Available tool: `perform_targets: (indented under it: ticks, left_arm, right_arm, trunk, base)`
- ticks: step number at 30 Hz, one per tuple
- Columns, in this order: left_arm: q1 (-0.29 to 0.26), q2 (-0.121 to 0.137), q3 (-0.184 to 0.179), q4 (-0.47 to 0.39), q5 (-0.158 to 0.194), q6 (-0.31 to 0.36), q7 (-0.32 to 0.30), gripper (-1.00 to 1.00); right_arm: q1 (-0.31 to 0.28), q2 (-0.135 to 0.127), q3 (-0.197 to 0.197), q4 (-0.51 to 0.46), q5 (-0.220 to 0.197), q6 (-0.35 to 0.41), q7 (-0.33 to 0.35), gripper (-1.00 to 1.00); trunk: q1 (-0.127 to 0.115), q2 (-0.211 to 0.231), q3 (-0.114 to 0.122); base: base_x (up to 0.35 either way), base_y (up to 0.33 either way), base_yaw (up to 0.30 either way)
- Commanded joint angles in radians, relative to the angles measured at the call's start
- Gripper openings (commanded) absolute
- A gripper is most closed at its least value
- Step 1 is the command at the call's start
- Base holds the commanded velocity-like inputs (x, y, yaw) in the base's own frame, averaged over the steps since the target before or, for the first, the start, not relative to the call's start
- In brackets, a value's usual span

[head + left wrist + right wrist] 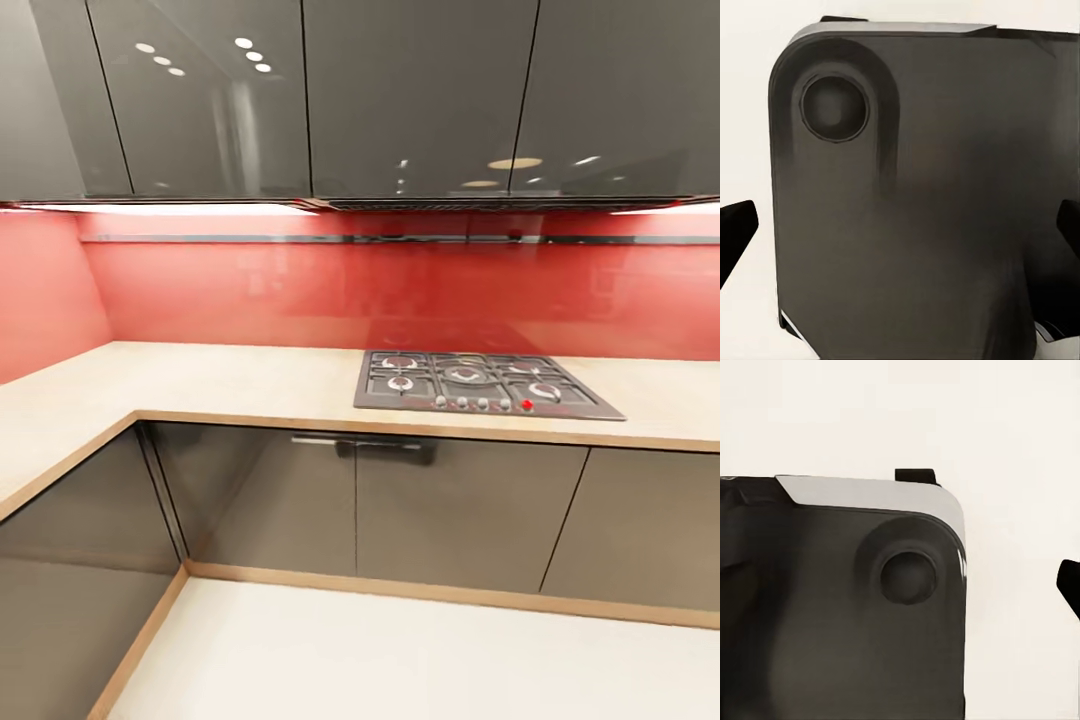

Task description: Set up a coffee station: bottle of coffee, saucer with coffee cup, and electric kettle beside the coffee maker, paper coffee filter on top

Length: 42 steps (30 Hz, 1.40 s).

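Left gripper (pixel 900 225) (fingertips apart) over dark robot base (pixel 907 187)

countertop (pixel 200 385): L-shaped, bare surface left of the hob, open to reach from above
hob (pixel 478 382): raised grates and knobs sit on the right stretch
upper cabinets (pixel 400 95): overhang the worktop, cap headroom near the red backsplash (pixel 300 290)
wrist views: dark rounded robot body (pixel 930 210) close ahead of each camera

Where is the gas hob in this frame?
In the head view the gas hob is set into the kitchen countertop, right of centre, in front of the red backsplash and above the dark grey cabinets.
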Motion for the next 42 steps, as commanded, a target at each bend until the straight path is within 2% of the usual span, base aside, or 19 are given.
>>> perform_targets:
  ticks: [1, 42]
  left_arm:
    - [0.0, 0.0, 0.006, -0.002, 0.0, -0.003, 0.0, 1.0]
    - [0.001, 0.0, 0.005, -0.003, 0.0, -0.011, 0.001, 1.0]
  right_arm:
    - [-0.001, 0.0, 0.0, 0.001, 0.0, -0.004, -0.002, 1.0]
    - [-0.001, -0.006, -0.003, 0.001, 0.002, -0.001, -0.001, 1.0]
  trunk:
    - [0.0, 0.0, -0.001]
    - [0.0, 0.0, -0.001]
  base:
    - [0.0, 0.0, 0.277]
    - [0.0, 0.0, 0.279]
